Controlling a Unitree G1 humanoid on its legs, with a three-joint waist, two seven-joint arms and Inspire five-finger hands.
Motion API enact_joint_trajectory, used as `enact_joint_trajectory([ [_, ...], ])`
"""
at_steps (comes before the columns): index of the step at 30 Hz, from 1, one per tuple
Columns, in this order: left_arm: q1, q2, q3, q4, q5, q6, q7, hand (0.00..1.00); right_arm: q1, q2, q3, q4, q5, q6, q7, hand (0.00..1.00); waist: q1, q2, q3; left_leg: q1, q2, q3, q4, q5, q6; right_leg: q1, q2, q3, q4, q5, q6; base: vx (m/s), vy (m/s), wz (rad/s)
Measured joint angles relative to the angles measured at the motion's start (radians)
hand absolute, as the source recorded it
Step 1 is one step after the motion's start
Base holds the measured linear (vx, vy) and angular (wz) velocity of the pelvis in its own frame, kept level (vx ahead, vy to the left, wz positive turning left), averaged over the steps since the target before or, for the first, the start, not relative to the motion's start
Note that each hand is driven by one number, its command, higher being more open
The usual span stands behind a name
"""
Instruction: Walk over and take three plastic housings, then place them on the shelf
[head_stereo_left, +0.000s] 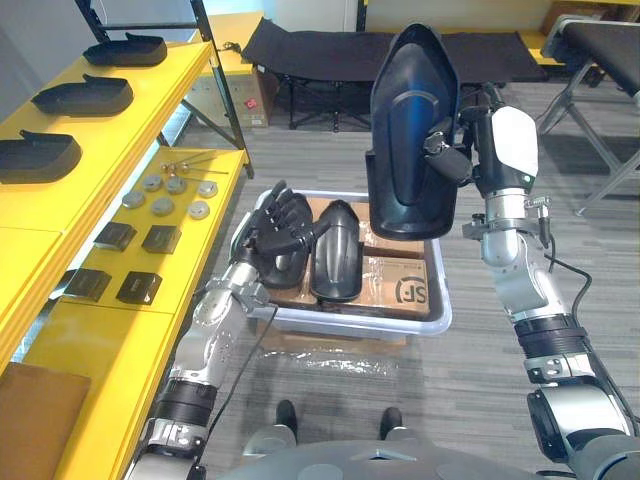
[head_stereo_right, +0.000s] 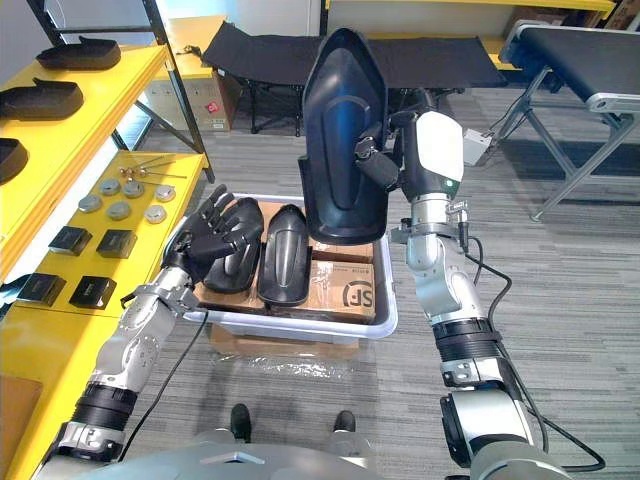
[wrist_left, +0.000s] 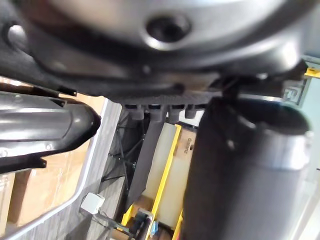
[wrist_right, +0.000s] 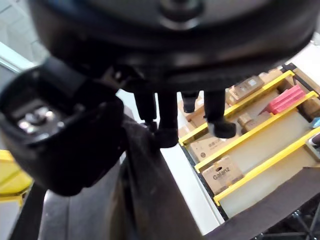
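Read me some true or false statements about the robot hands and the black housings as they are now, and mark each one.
1. The right robot hand holds a raised housing upright above the bin. True.
2. The bin is empty. False: two housings lie in it on cardboard.
3. Three shelf housings lie on the upper tier of the yellow shelf. True.
4. The left robot hand lifts a housing overhead. False: it is open, low over the bin's housings.
5. The metal discs lie in the bin. False: they lie on the shelf's lower tier.
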Motion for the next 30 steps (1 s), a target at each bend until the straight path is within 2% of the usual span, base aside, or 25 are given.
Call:
enact_joint_trajectory([
  [9, -0.051, 0.015, -0.053, 0.005, -0.132, 0.033, -0.015, 1.00, -0.015, 0.051, 0.069, 0.008, 0.000, -0.040, -0.003, 0.00, 0.000, -0.012, -0.016, 0.000, 0.012, 0.001, 0.000, 0.010, -0.006, -0.001, 0.015, 0.002, -0.002, 0.007, -0.008, -0.01, -0.006, 0.00],
  [18, -0.102, -0.011, -0.082, 0.011, -0.271, 0.097, -0.011, 1.00, -0.019, 0.121, 0.178, 0.070, 0.002, -0.098, 0.006, 0.00, 0.010, -0.024, -0.039, -0.003, 0.011, -0.001, 0.000, 0.013, -0.005, -0.002, 0.015, 0.000, -0.007, 0.009, -0.010, -0.02, -0.001, 0.00],
  [19, -0.111, -0.014, -0.092, 0.012, -0.271, 0.108, -0.007, 0.00, -0.020, 0.128, 0.183, 0.081, 0.003, -0.103, 0.006, 0.00, 0.020, -0.025, -0.040, -0.002, 0.011, -0.002, 0.000, 0.013, -0.005, -0.002, 0.015, 0.000, -0.007, 0.009, -0.011, -0.03, -0.005, 0.00],
  [23, -0.111, -0.021, -0.105, 0.012, -0.273, 0.109, 0.029, 0.00, -0.031, 0.154, 0.192, 0.097, 0.005, -0.104, 0.007, 0.00, 0.023, -0.026, -0.040, -0.002, 0.011, -0.003, 0.000, 0.013, -0.005, -0.002, 0.015, -0.001, -0.007, 0.009, -0.011, 0.00, 0.000, 0.00],
  [30, -0.112, -0.034, -0.113, 0.021, -0.324, 0.091, 0.158, 0.00, -0.038, 0.180, 0.226, 0.131, 0.016, -0.106, 0.009, 0.00, 0.024, -0.037, -0.047, -0.003, 0.011, -0.003, 0.000, 0.013, -0.005, -0.001, 0.015, -0.002, -0.007, 0.009, -0.011, 0.00, 0.000, 0.00],
])
